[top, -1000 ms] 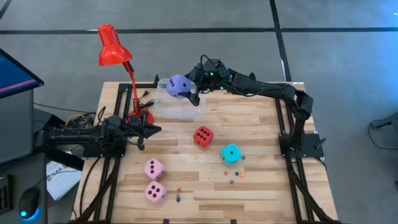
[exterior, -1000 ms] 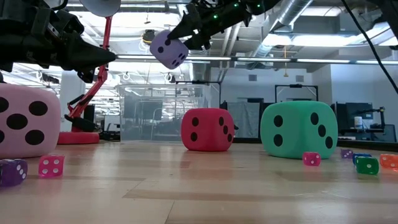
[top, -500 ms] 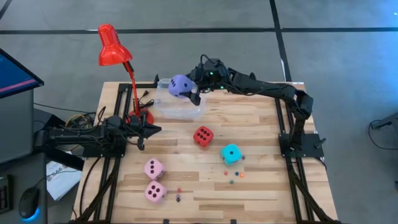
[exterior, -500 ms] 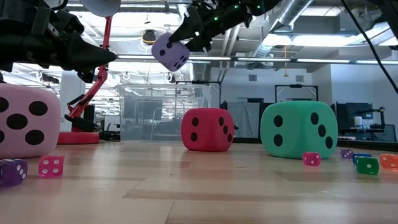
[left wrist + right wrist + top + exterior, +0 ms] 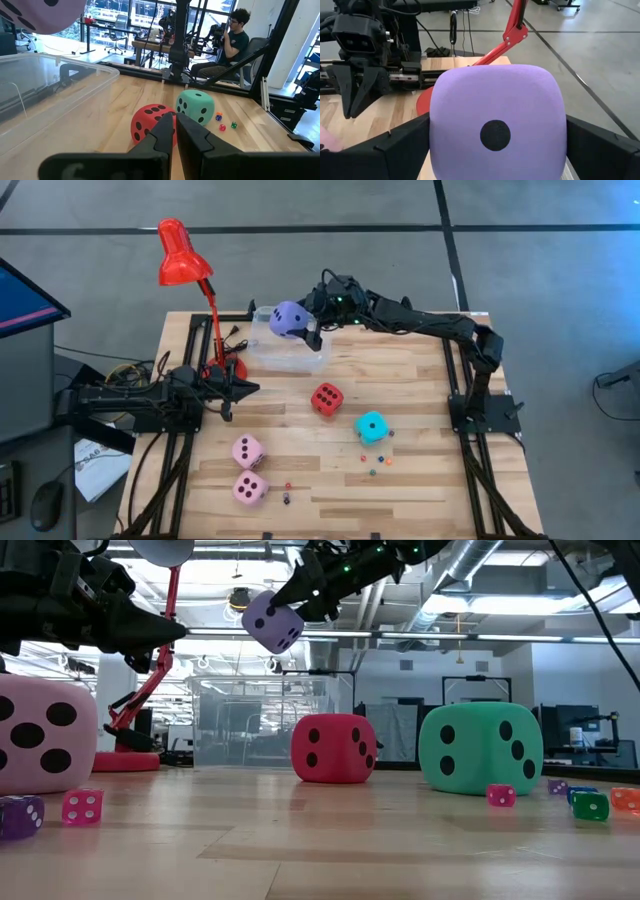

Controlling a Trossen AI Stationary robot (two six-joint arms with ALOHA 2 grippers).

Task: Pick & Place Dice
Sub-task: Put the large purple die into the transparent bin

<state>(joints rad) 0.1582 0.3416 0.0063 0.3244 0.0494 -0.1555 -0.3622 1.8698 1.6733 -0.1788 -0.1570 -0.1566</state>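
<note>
My right gripper (image 5: 297, 321) holds the lavender die (image 5: 288, 318), which hangs over a clear plastic bin (image 5: 288, 353) at the table's far middle. The red die (image 5: 326, 398) and the cyan die (image 5: 372, 426) rest on the table's middle. Two pink dice (image 5: 248, 450) (image 5: 249, 487) sit toward the near left. My left gripper (image 5: 250, 387) waits shut and level over the left side, empty; in its wrist view (image 5: 175, 122) it points at the red die (image 5: 150, 122) and the cyan die (image 5: 196, 105). My right gripper pinches the lavender die by two opposite sides (image 5: 437, 130), one finger (image 5: 395, 150) on each side. The fingers come from the table's right, slanting a little downward. The die (image 5: 272, 622) is lifted clear, high above the bin and the tabletop.
A red desk lamp (image 5: 185, 260) stands at the far left, its base beside the bin. Several tiny coloured dice (image 5: 375, 465) lie near the cyan die and at the near edge (image 5: 287, 496). A seated person (image 5: 235, 42) shows beyond the table.
</note>
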